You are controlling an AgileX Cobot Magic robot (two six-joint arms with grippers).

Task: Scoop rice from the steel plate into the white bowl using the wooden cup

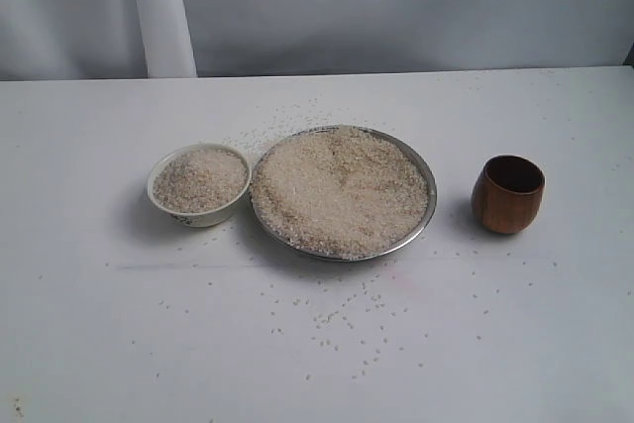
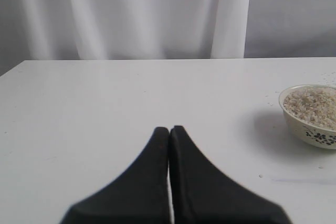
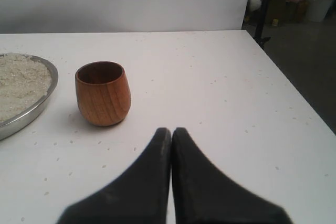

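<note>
The bench [image 1: 555,344] carries three vessels in one row: one white bowl [image 1: 198,215] at the left, one steel plate [image 3: 31,113] just beside it in the middle, and one wooden cup [image 1: 507,195] standing upright, apart, at the right. Rice [image 1: 342,190] lies in two heaps, one in the bowl and one on the plate, with loose grains scattered around both. Two pincers are present: the left pincer [image 2: 169,129] near the bowl and the right pincer [image 3: 171,130] near the cup, each pressed together and pinching nothing.

White bowl [image 2: 307,132] partly beyond the left wrist view's edge, steel plate [image 3: 26,115] mostly beyond the right's.
</note>
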